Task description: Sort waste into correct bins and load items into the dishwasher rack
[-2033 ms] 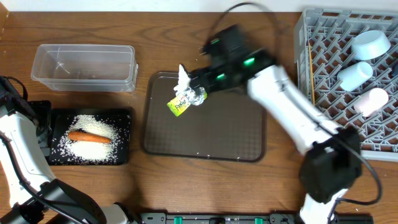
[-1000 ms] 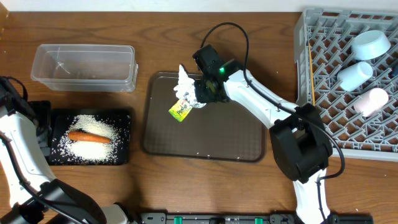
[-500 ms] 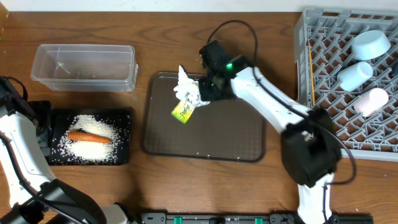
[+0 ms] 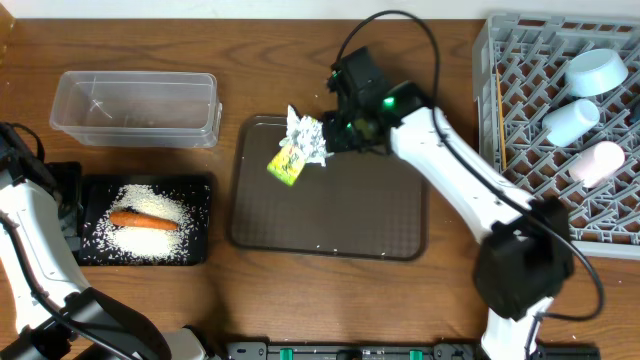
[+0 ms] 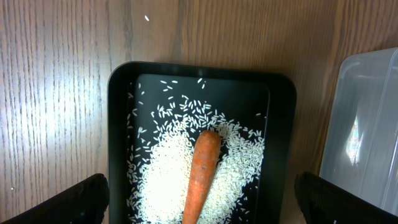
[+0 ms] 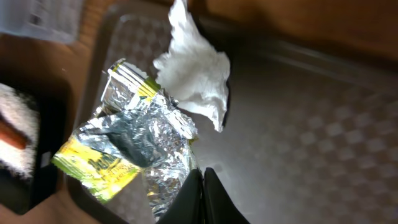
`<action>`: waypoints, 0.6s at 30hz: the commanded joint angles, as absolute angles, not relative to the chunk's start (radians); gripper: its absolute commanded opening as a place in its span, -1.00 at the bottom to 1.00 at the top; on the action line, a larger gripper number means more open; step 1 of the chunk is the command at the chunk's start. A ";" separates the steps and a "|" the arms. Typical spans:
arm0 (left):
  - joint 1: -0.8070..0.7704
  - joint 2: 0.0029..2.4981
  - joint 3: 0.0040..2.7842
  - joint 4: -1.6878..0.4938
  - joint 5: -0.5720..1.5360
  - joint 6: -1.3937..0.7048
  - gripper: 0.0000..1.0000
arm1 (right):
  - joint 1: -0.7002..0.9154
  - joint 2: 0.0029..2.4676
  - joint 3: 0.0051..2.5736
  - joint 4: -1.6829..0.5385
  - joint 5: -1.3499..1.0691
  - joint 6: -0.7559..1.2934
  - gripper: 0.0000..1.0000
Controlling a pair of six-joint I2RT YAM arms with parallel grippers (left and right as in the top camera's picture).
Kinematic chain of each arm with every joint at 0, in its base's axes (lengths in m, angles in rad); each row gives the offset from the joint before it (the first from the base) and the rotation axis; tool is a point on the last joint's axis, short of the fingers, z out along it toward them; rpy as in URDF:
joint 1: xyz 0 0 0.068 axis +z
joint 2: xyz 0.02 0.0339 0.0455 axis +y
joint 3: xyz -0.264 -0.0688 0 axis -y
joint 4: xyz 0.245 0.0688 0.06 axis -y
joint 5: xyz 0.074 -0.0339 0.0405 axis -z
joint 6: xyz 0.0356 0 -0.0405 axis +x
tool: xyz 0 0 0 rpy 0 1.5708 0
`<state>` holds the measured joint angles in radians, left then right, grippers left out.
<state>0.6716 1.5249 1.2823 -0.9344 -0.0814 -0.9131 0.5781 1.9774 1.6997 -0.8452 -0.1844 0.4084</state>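
Since half a second back the wrapper [image 4: 298, 150] has drifted slightly toward the top of the overhead frame, and the right arm's elbow has swung out to the lower right. The crumpled foil now hangs over the upper-left corner of the brown tray [image 4: 330, 215], its yellow-printed end drooping lowest. From the wrist camera, the right gripper [image 4: 337, 138] has its fingers pressed together on just one edge of the foil, so the rest dangles free.

By the look of it, the job in hand is carrying this across to the clear tub [image 4: 140, 100] at upper left, which has nothing in it. To do that well, I'd say keep the pinch firm, since the grip is only on an edge, lift high enough that the dangling end clears the tub's wall, and let go over its middle. Light foil may cling to a finger.

Below the tub, the black tray [image 4: 195, 190] holds the rice [image 4: 140, 238] and carrot [image 4: 143, 220]. The left gripper [image 5: 199, 199] hovers over them, fingers spread wide and holding nothing.
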 commanded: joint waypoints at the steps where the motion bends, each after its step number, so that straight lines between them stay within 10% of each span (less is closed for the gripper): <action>1: 0.676 1.528 1.300 -0.937 -0.086 -0.915 0.96 | 0.628 2.046 1.684 -0.840 -0.192 0.391 -0.65; 10: 0.676 1.528 1.300 -0.937 -0.086 -0.915 0.96 | 0.627 2.049 1.695 -0.852 -0.192 0.359 0.95; 18: 0.676 1.528 1.300 -0.937 -0.086 -0.915 0.96 | 0.469 1.954 1.702 -0.936 -0.154 0.358 0.98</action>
